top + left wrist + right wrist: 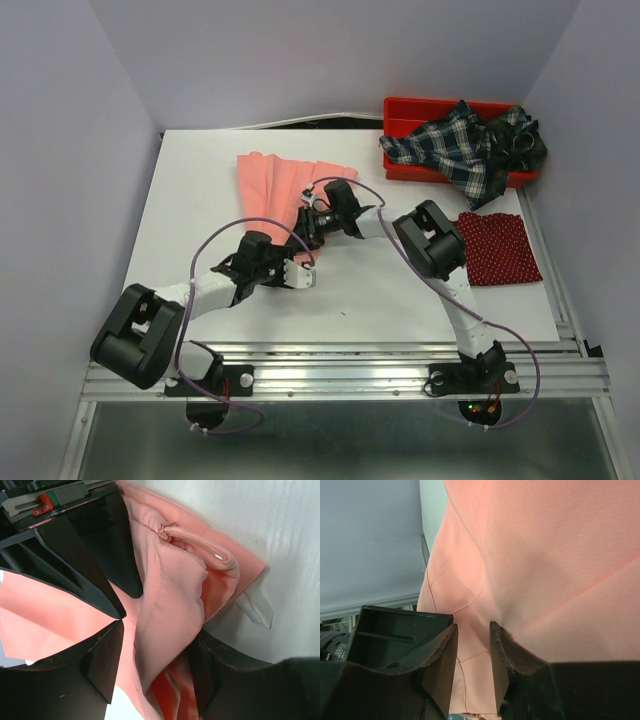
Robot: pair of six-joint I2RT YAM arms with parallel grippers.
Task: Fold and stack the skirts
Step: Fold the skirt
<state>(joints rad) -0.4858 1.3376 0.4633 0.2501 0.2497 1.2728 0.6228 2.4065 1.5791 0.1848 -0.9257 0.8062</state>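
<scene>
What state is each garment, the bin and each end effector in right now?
salmon-pink skirt, spread on table, near edge bunched up
dark red dotted skirt, folded flat on table
plaid skirt, crumpled over red bin
red bin, upright
left end effector, around a skirt fold, grip unclear
right end effector, shut on salmon-pink skirt
</scene>
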